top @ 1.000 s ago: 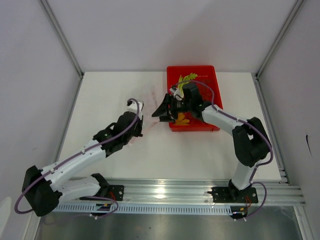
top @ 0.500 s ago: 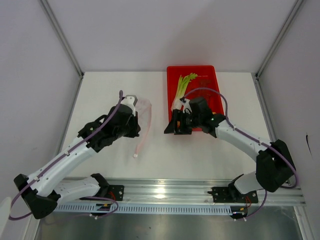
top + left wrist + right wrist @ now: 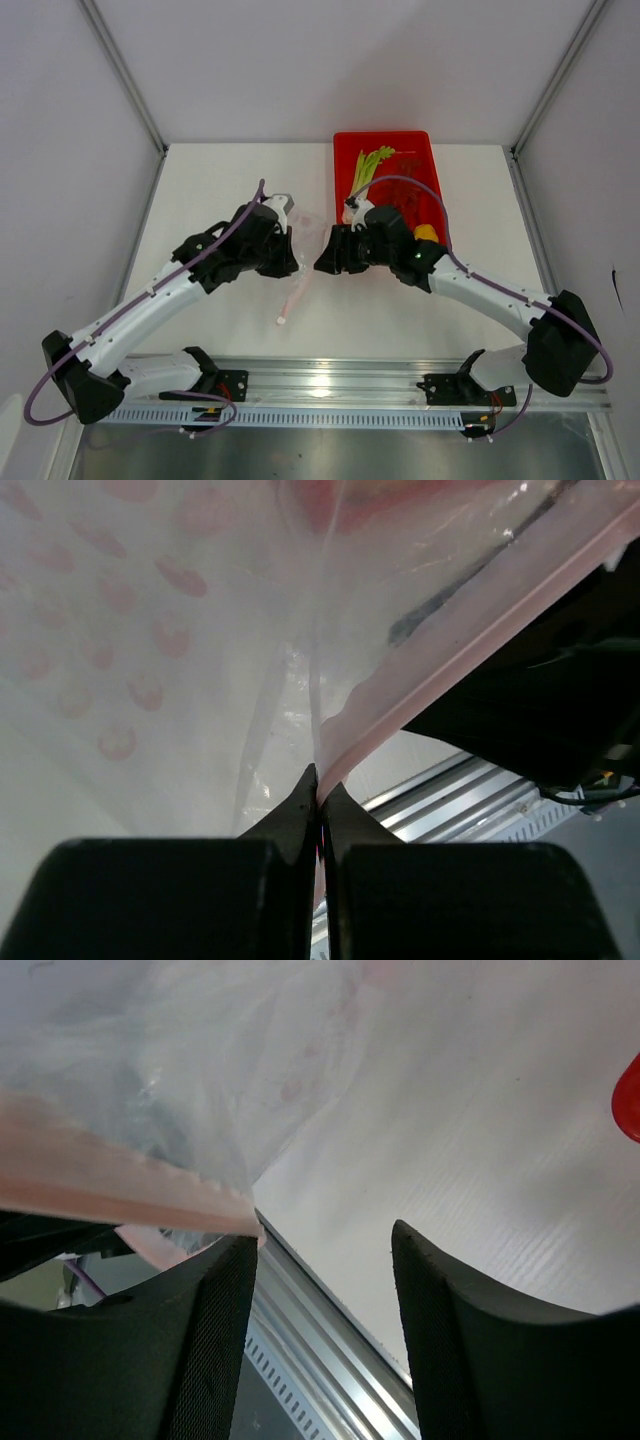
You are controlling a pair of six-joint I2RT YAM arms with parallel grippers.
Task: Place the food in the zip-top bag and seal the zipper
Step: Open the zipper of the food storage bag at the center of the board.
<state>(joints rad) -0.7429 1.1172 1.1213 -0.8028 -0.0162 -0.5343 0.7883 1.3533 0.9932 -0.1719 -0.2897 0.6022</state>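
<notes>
Zip-top bag (image 3: 296,285), faint overhead: left wrist view shows left gripper (image 3: 318,792) pinching its zipper (image 3: 480,640); right gripper (image 3: 322,1240) jaws apart beside it.

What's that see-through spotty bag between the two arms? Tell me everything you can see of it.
The zip-top bag is thin, clear, crinkled plastic with rows of pale pink dots. A pinkish zipper strip runs along its mouth edge. It hangs limp just left of the red tray. The left gripper is shut on it at the strip; the right gripper stands open, the strip's end at one fingertip. Its contents cannot be told.
</notes>
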